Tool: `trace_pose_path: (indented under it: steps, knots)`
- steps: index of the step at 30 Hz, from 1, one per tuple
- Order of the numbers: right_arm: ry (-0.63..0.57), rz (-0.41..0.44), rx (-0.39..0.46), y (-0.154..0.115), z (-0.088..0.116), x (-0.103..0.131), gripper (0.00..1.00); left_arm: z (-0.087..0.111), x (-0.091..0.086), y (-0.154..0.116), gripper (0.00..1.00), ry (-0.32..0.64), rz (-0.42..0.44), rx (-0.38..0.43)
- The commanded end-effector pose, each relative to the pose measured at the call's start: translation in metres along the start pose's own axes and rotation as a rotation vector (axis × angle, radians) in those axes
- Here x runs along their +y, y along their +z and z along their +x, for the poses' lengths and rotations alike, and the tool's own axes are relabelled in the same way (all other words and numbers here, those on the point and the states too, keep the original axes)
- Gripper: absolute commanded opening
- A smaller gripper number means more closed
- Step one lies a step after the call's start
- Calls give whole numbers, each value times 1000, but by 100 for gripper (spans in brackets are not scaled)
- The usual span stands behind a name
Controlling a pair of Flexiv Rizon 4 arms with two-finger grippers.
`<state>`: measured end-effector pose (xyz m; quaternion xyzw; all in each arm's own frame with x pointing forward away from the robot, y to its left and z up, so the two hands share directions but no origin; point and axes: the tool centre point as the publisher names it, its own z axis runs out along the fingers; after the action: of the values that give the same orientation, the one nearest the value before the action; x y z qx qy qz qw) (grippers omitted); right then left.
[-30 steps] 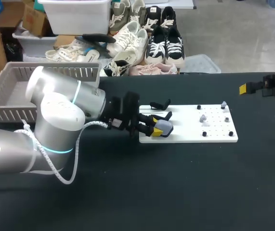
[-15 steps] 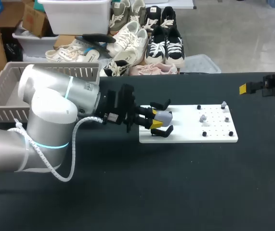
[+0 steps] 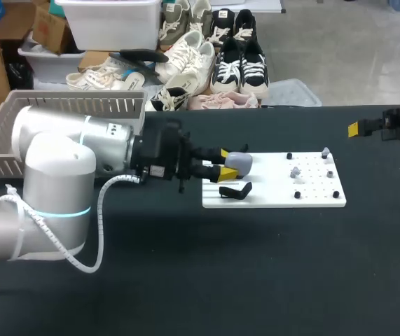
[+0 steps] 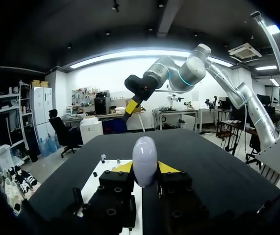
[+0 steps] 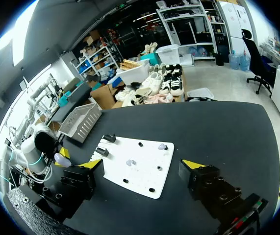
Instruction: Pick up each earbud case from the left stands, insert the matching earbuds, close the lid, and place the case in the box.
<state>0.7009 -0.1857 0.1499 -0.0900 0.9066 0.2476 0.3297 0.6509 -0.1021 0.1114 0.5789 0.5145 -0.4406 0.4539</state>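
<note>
My left arm comes in low across the dark surface [image 3: 256,280] toward the white board [image 3: 270,197]. The left end effector [image 3: 222,162] hangs over the board's left end, clenched on the pale grey case [image 3: 239,162]. In the left wrist view both yellow tips press its flanks, and the case [image 4: 144,160] juts out past them, its long axis running along the fingers. I cannot tell whether its lid is open.

Just below it, at the board's left end, 1 black stand [image 3: 235,190] sits empty. Toward the board's right end lie 2 small grey earbuds [image 3: 295,171] [image 3: 326,155] among black pegs. They are ahead of the held case, roughly in line with its long axis.

Past the board's right end and well apart from it, the right end effector [image 5: 142,165] hovers with its fingers spread, gripping nothing. It looks the nearer one to fetch the earbuds.

Beyond the board's left end, at the surface's far corner, waits the grey basket [image 3: 17,112].
</note>
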Motion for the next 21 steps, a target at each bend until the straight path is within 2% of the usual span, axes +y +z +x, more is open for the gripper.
trace_pose_path:
  steps: [1,21]
  knots:
    - [-1,-7,1,0,0,-2,100,-6,-8,-3,0,2,-77,-27]
    - [-1,-7,1,0,0,-2,100,-8,-9,-4,0,6,-88,-27]
